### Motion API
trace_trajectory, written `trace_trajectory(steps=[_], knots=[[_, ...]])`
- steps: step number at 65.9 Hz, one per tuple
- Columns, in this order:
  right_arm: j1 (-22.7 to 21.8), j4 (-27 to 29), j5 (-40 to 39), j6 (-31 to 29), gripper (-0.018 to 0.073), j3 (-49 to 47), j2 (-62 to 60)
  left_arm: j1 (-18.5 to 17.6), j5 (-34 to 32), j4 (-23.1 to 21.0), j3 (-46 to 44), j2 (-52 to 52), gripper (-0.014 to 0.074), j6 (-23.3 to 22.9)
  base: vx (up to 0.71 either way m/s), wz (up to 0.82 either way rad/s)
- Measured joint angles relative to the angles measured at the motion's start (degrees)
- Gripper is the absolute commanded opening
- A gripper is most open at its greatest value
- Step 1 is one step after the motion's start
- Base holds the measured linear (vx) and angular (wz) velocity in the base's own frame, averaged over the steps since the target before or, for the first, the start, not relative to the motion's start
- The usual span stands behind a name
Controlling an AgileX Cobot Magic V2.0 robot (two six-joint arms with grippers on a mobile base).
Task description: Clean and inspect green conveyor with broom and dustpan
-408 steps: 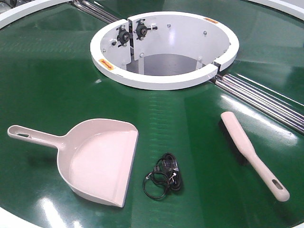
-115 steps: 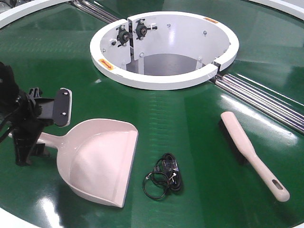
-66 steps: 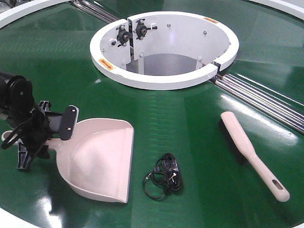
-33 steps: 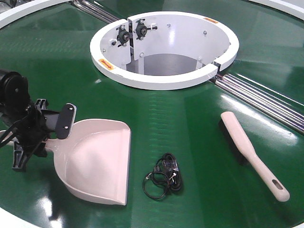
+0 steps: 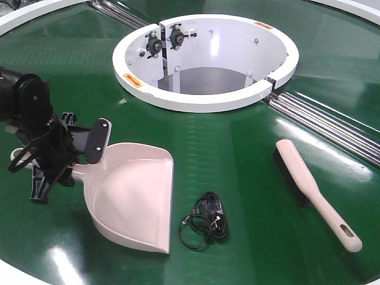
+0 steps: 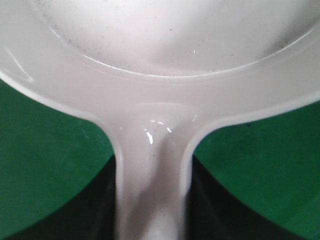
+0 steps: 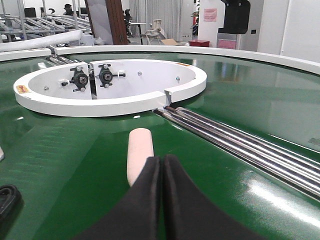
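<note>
The green conveyor (image 5: 237,154) carries all the tools on its near part, in front of the white hub (image 5: 202,101). The dustpan (image 5: 133,196) lies flat on the belt at the left. Its straight front edge is turned toward the black cable bundle (image 5: 203,228) just beside it, probably so that the bundle can be swept in. The left gripper (image 5: 69,164) pinches the pan's handle close to the scoop, which should give good control of its angle. The broom (image 5: 306,181) rests at the right, well apart from the bundle. The right gripper (image 7: 161,157), with fingers pressed together and empty, points along it, as if lining up.
</note>
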Motion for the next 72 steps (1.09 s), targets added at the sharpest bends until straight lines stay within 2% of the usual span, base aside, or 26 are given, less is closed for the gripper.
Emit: trace_trajectory(steps=[72], knots=[[0.0, 0.0, 0.0, 0.0, -0.001, 0.0, 0.0, -0.14, 0.0, 1.06, 0.0, 1.0, -0.0008, -0.67, 0.0, 0.0]])
